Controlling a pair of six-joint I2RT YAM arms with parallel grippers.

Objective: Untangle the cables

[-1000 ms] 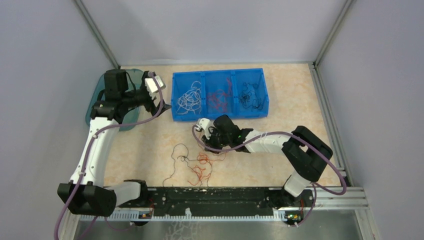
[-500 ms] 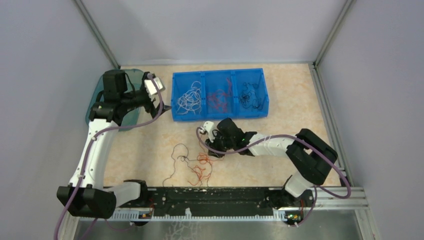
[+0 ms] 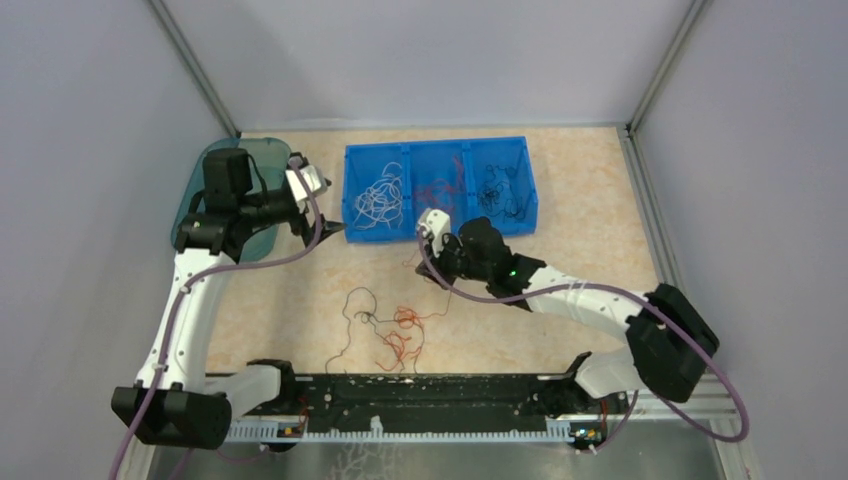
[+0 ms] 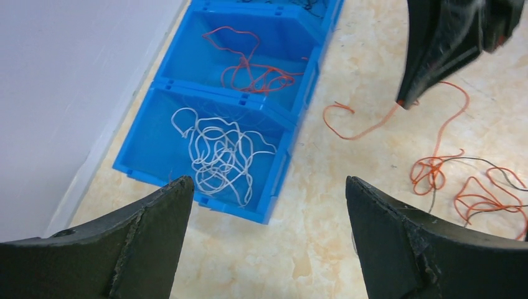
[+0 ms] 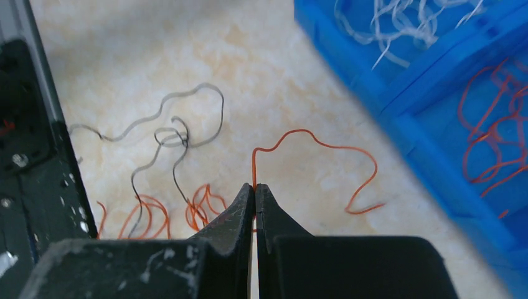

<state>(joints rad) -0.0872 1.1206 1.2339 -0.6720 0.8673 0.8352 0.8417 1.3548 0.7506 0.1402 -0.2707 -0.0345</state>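
Note:
A tangle of orange-red and black cables (image 3: 395, 330) lies on the table near the front rail. My right gripper (image 5: 254, 187) is shut on one orange-red cable (image 5: 324, 144) and holds it above the table, just in front of the blue bin; it also shows in the top view (image 3: 428, 268) and the left wrist view (image 4: 403, 103). The held cable trails down to the tangle (image 4: 436, 171). A black cable (image 5: 187, 103) loops beside the tangle. My left gripper (image 4: 268, 180) is open and empty by the bin's front left corner (image 3: 335, 228).
The blue bin (image 3: 440, 232) has three compartments: white cables (image 4: 221, 146) at the left, orange-red cables (image 4: 255, 71) in the middle, black cables (image 3: 498, 190) at the right. A teal bin (image 3: 260, 155) lies at the back left. A black rail (image 3: 430, 388) runs along the front.
My right gripper has moved back and up toward the bin, drawing the orange-red cable out of the tangle. My left gripper has shifted slightly.

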